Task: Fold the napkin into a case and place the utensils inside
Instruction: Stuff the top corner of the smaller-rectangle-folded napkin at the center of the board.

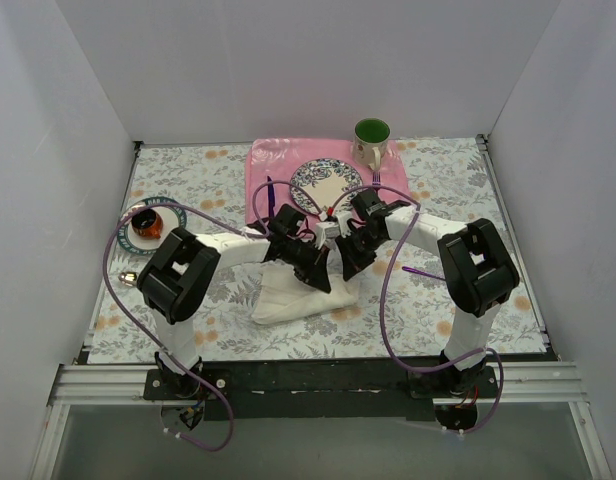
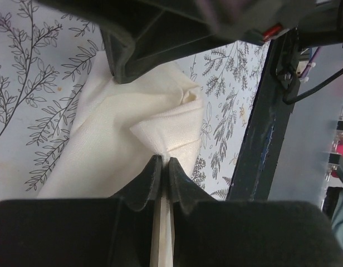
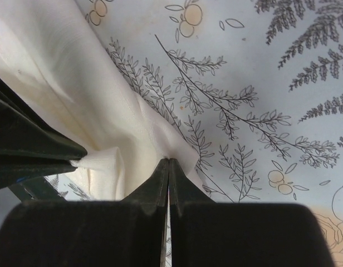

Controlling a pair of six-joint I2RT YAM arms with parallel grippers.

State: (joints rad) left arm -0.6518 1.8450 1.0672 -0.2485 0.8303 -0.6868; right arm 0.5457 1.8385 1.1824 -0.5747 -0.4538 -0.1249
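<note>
Napkin (image 1: 288,298) lies bunched on our floral surface (image 1: 388,320); our left claw (image 2: 162,162) pinches one folded corner, our right claw (image 3: 168,162) clamps an edge nearby.

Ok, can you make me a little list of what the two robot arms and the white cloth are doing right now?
Napkin: cream cloth, bunched up on the flowery table cover, near the arms
Left pincer: shut, pinching a fold of the napkin
Right pincer: shut, pinching the napkin's edge
Case: not made yet
Further back: pink placemat with a patterned plate on it; mug, green inside, at its far corner
</note>
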